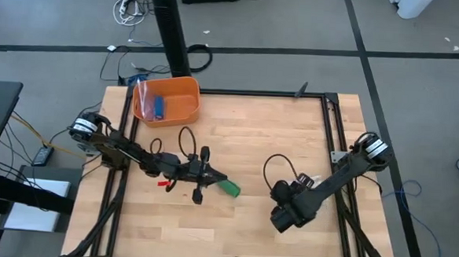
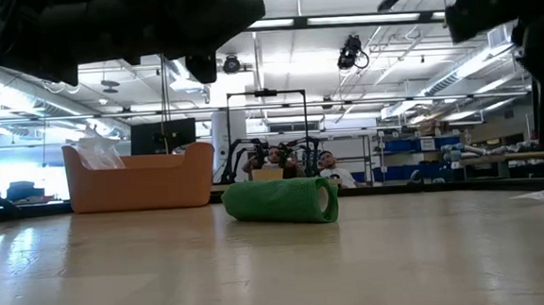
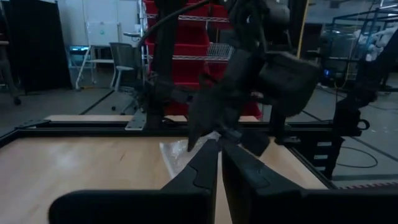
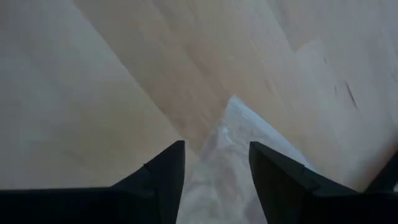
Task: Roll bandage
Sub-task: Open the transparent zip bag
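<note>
The bandage is a small green roll (image 1: 228, 187) lying on its side on the wooden table, also seen in the low view (image 2: 280, 201). My left gripper (image 1: 217, 177) is shut and empty. It hovers just left of the roll, clear of the table, and the left wrist view (image 3: 219, 149) does not show the roll. My right gripper (image 1: 282, 218) is to the right of the roll, pointing down at the table. It is part open above a clear crinkled plastic bag (image 4: 221, 155). My right gripper has the clear plastic bag below its two fingers, which stand partly closed with nothing between them. The fingers slant down toward the table. The bag's far corner (image 4: 231, 102) lies on the wood.
An orange bin (image 1: 185, 95) stands at the far left of the table, holding clear plastic and a small blue item (image 1: 159, 106). A small red piece (image 1: 164, 183) lies beside my left arm. Black rails (image 1: 332, 118) frame the table. Bare wood lies between the two grippers.
</note>
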{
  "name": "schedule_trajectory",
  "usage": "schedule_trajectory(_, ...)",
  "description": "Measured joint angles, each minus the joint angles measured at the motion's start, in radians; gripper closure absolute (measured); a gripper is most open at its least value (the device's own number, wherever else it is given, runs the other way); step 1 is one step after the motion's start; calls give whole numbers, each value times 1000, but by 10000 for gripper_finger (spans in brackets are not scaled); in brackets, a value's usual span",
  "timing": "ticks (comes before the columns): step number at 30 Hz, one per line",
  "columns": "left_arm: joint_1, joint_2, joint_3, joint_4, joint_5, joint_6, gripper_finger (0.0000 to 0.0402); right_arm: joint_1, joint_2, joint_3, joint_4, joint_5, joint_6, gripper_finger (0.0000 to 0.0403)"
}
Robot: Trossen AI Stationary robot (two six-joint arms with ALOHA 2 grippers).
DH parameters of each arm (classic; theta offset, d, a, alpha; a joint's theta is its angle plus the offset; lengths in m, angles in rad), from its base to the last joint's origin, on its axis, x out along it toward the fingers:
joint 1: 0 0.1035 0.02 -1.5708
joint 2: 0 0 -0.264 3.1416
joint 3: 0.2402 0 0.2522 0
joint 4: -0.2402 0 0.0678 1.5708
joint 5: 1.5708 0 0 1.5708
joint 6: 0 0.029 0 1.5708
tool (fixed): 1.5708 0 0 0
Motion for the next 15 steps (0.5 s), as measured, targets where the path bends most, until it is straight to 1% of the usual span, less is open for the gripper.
schedule_trajectory(5,-12,0,0,-5,2,0,371,-35,56,-1,-17,-32,12,239)
schedule_trajectory(8,-20,0,0,-6,2,0,371,-51,67,-27,0,-65,33,243)
schedule_trajectory(12,-29,0,0,-14,21,0,371,-61,78,-74,49,-112,62,243)
schedule_trajectory(15,-33,0,0,-17,28,1,370,-63,77,-106,129,-132,79,241)
